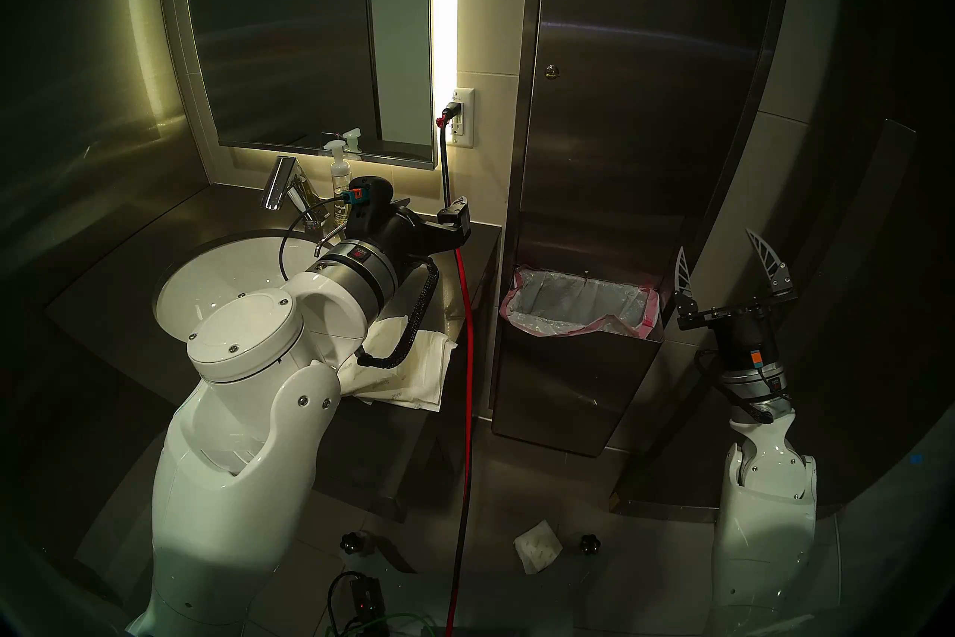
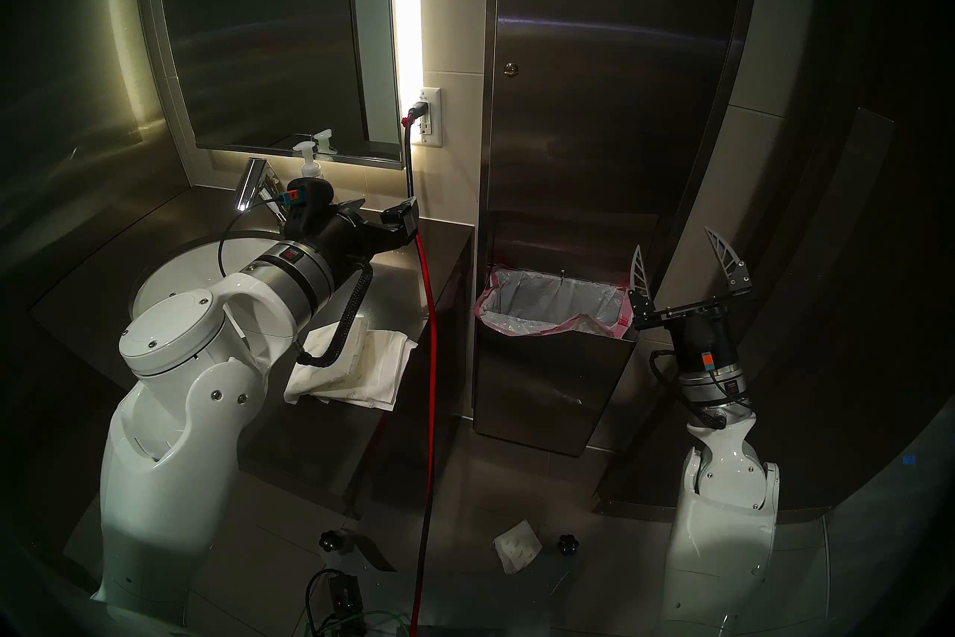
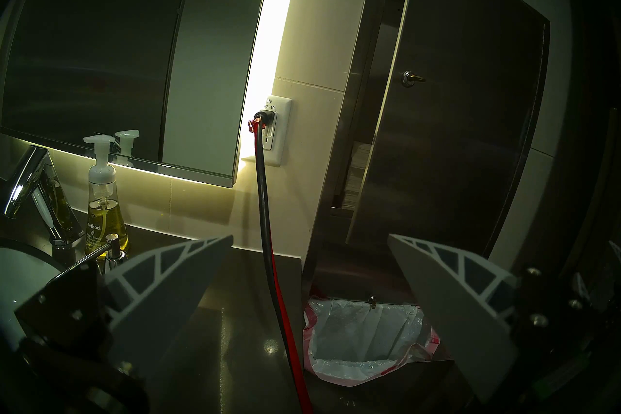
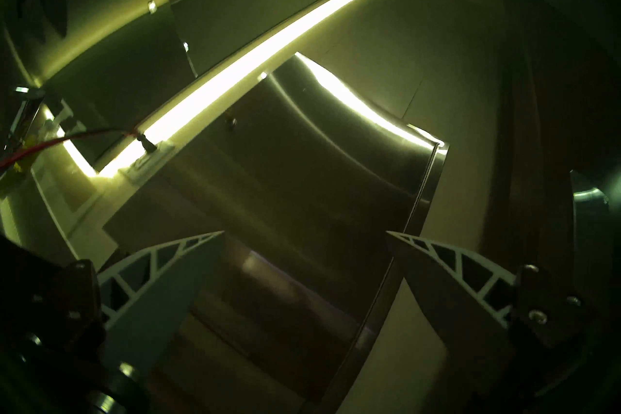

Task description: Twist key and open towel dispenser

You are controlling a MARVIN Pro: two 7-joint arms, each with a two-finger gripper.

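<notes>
From the head, one towel dispenser [image 1: 646,103] stands right of the mirror [image 1: 289,26], one key [image 1: 552,72] in its door lock. The right gripper [image 1: 723,269], fingers spread, sits clear beside the bin [image 1: 579,305].

Left wrist: the left gripper [image 3: 309,255] gapes empty; the door's left edge stands ajar.

Right wrist: the door's front shows, out to its right edge.

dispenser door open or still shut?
Open, a little. In the left wrist view the door stands off the cabinet on its left edge, a dark gap showing stacked towels inside. The key is in the lock.
</notes>
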